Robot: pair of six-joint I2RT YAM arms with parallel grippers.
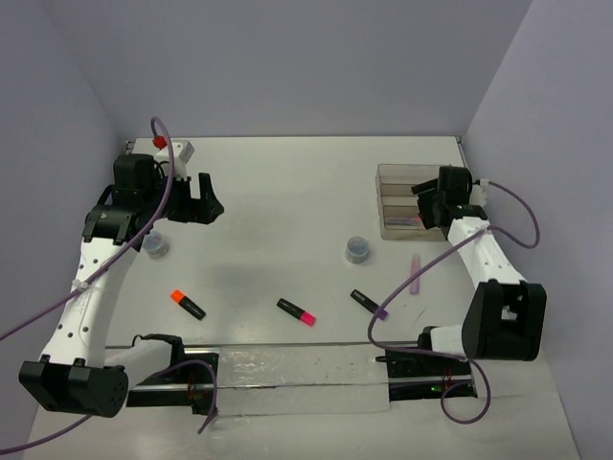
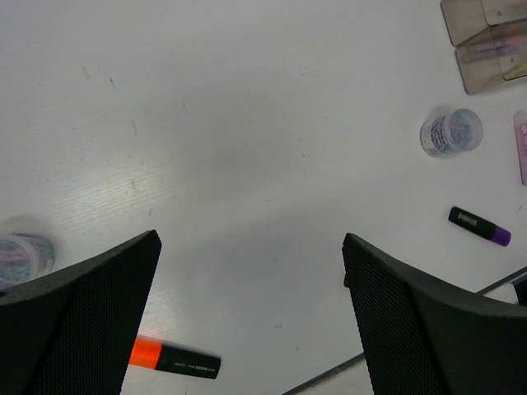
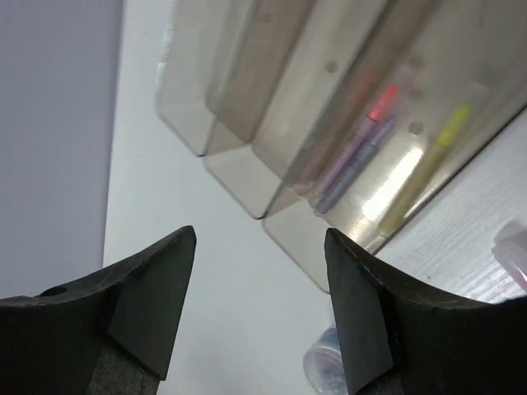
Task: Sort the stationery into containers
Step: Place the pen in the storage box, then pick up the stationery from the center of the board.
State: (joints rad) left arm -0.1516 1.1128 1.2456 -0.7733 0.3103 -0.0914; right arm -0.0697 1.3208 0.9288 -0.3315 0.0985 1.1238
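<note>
1. Three highlighters lie loose on the table (image 1: 287, 182): the orange-capped one (image 1: 188, 304), the pink-capped one (image 1: 297, 311) and the purple-capped one (image 1: 369, 304). A lilac marker (image 1: 415, 274) lies near the clear tray (image 1: 391, 177).
2. They look light, stiff and smooth. I would pinch each one across the middle of its barrel.
3. The left gripper (image 1: 198, 212) has its jaws wide apart and empty.
4. The right gripper (image 3: 260, 245) hangs over the tray, jaws also apart and empty.

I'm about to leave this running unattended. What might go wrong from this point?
The right arm's purple cable hangs near the lilac marker and purple-capped highlighter; a swing may drag them. The left arm passes beside a round pot and might knock it. The open right end effector hovers at the clear tray; it may nudge it.
</note>
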